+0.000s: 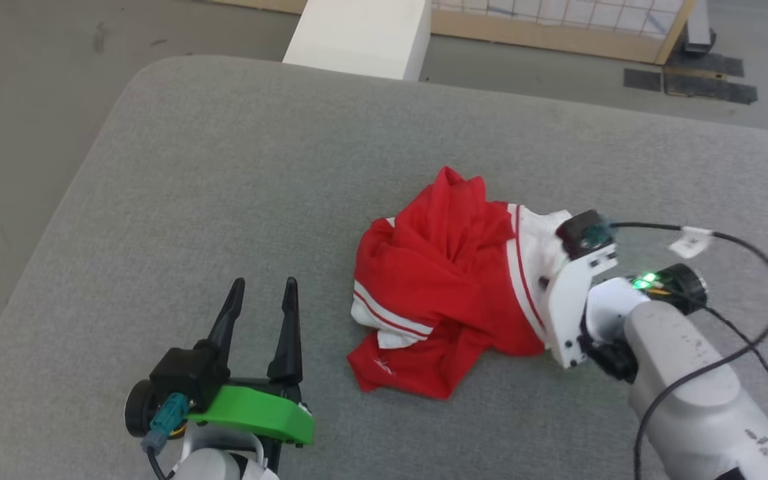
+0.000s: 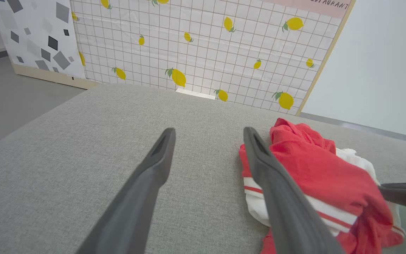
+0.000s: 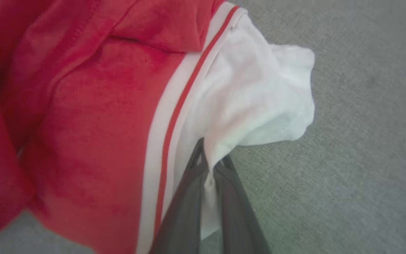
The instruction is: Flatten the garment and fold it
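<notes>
The right hand [image 3: 211, 165] is clenched on the white sleeve [image 3: 259, 91] of the garment [image 1: 444, 280], with a thin fold of cloth pinched between its two dark fingers. From that grip the red jersey spreads away toward the robot's left. It lies bunched in a crumpled heap near the middle of the grey desk [image 1: 224, 167], its longer side running roughly left to right. The left hand [image 1: 264, 288] hovers released, fingers spread wide, near the heap's opposite edge, where striped trim and more white cloth show. The left hand is the nearer one to that free side, so flattening likely means drawing the two ends apart.
</notes>
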